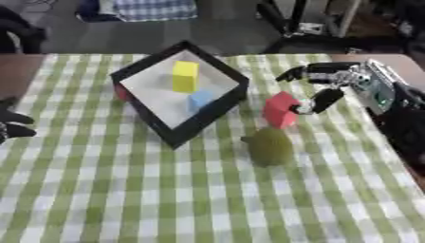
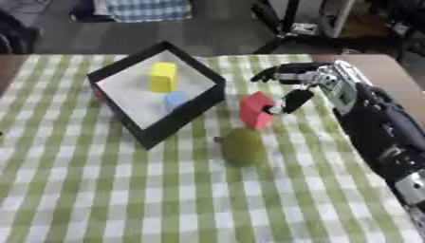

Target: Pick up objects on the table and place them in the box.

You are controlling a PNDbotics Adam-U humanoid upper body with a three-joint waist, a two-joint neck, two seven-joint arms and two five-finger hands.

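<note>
beside the black box (image 1: 179,135) on the checked tabletop (image 1: 99,190), the right hand (image 2: 311,83) is open at a red block (image 2: 255,110), one finger touching its side. a yellow block (image 1: 184,76) and a blue one (image 1: 199,99) lie inside the box; a green fruit (image 1: 270,146) sits just below the red block. the left hand (image 1: 13,123) rests at the left edge, fingers spread; no writing is legible.

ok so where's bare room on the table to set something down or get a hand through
The near cloth below the box and green fruit is bare. So is the left strip between the box and the left hand. It is crowded right of the box, where the red block, fruit and right hand cluster.
</note>
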